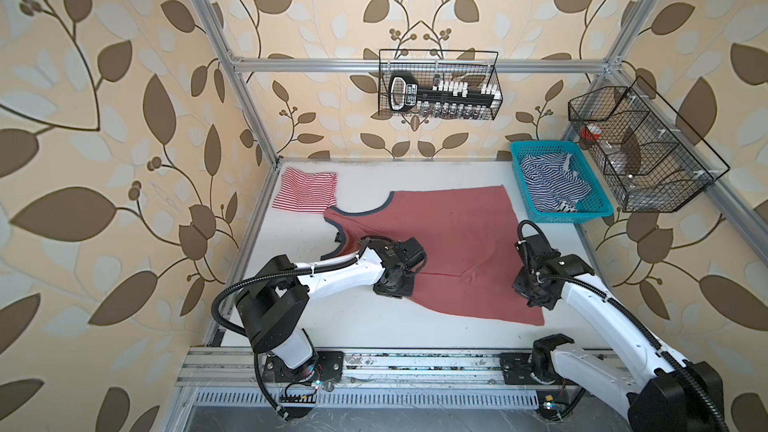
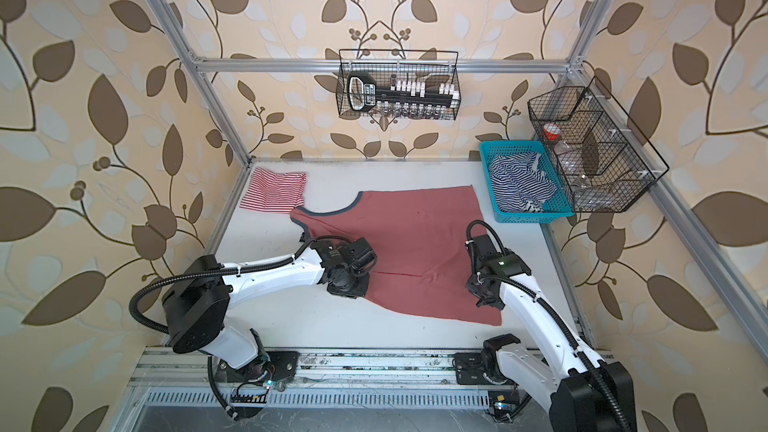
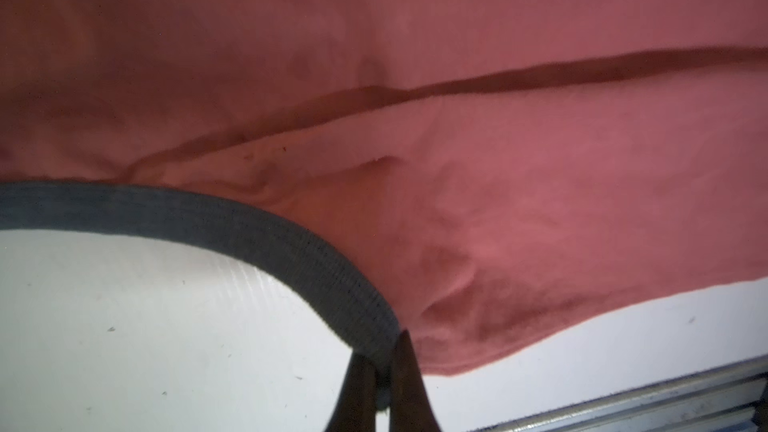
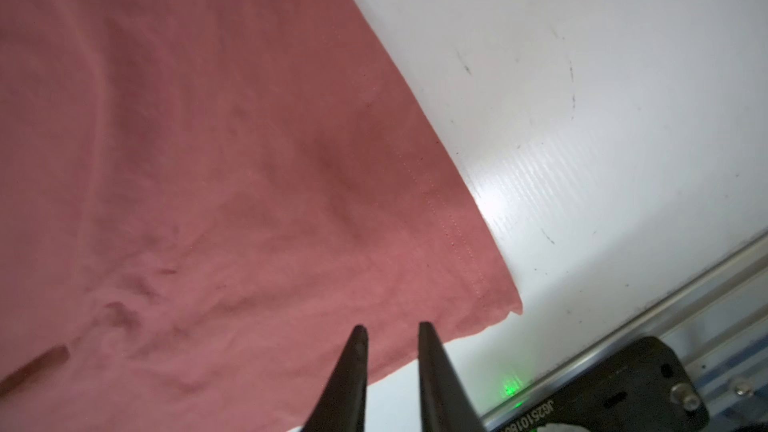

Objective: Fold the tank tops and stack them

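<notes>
Red tank top (image 1: 457, 234) flat, neck left, hem right, L hand (image 3: 380, 347) clamped on navy trim (image 3: 291, 238), R hand (image 4: 392, 326) apart.

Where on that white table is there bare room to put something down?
Bare table runs at the back between the striped top and teal basket, and along the front between the dusty red top and the rail. The middle is crowded: that top, the left gripper and the right gripper.
</notes>
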Action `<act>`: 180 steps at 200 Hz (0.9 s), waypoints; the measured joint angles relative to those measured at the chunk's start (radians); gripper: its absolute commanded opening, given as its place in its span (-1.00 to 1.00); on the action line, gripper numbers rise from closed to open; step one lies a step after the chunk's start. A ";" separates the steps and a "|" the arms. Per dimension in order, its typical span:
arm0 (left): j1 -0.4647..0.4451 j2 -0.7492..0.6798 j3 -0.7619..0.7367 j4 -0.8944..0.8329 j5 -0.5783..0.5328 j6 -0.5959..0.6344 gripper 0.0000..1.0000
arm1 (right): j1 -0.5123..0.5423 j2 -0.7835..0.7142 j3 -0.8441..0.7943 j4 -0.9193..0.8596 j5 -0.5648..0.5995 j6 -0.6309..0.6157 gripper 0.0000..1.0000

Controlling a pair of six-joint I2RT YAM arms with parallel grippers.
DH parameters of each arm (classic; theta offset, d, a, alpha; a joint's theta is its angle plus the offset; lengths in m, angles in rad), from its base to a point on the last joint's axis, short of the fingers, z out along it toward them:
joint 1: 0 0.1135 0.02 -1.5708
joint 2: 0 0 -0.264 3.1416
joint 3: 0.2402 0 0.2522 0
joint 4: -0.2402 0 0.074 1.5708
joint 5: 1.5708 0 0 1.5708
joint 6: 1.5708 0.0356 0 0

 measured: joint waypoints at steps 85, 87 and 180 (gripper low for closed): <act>0.180 0.077 0.183 -0.046 0.017 0.040 -1.00 | 0.193 -0.257 -0.006 -0.116 0.004 0.127 -0.13; 0.183 0.079 0.185 -0.047 0.018 0.041 -1.00 | 0.196 -0.257 -0.007 -0.117 0.002 0.129 -0.13; 0.274 0.254 0.264 -0.053 0.083 0.061 -1.00 | 0.342 0.069 -0.007 -0.170 0.037 0.240 -0.20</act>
